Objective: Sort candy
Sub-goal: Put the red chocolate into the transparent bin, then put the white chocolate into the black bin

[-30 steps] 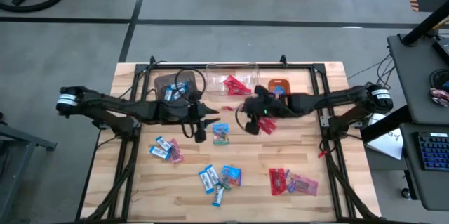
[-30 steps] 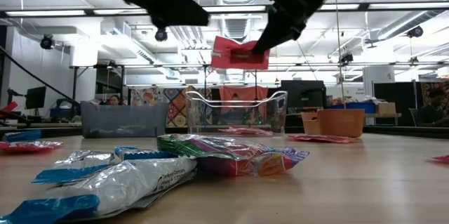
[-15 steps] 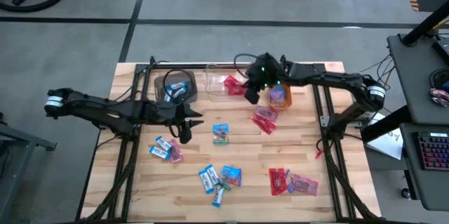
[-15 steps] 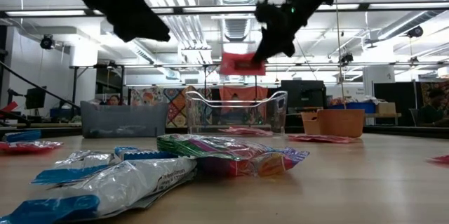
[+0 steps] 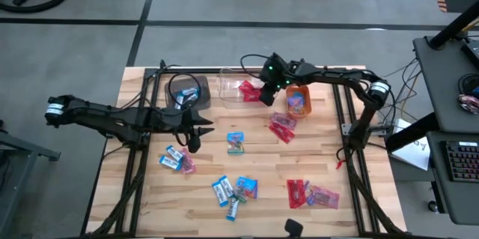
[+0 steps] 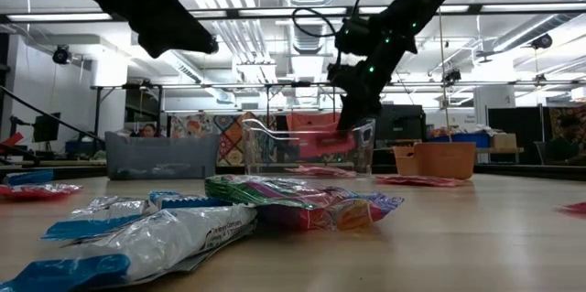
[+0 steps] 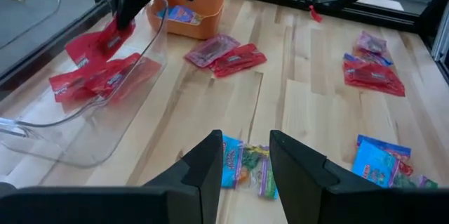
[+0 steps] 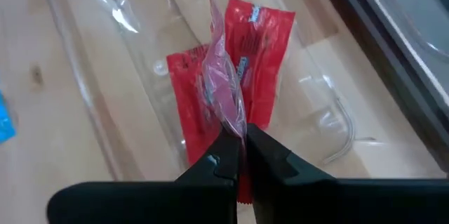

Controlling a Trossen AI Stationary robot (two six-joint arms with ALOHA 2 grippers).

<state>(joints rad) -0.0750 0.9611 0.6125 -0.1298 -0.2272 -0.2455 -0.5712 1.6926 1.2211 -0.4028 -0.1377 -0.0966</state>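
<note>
Right pincer (image 5: pixel 265 94) was clamped shut on a red candy (image 8: pixel 223 94), holding it over the open mouth of the clear bin (image 5: pixel 238 85) at the far side of the counter (image 5: pixel 329 160). Directly below that pincer, two more red candies (image 8: pixel 231 62) lay inside the bin. Just beside it, toward the right arm's base, sat the orange bin (image 5: pixel 297 100) with a colourful wrapper inside.

Left pincer (image 5: pixel 191 135) hung above the counter, well apart from the right one, its two fingers (image 7: pixel 210 168) parted with nothing between them. Just ahead of it lay a blue and multicoloured candy (image 7: pixel 245 164). Close beside it on the near side lay blue-and-white candies (image 5: pixel 174 158). Beyond it, at the counter's far edge, stood the grey bin (image 5: pixel 183 93) with blue-and-white sweets in it.

Farther from both pincers, toward the counter's near edge, were another blue-and-white cluster (image 5: pixel 232 189) and a red and pink pair (image 5: pixel 310 193). Two red candies (image 5: pixel 282 128) lay on the wood near the orange bin.
</note>
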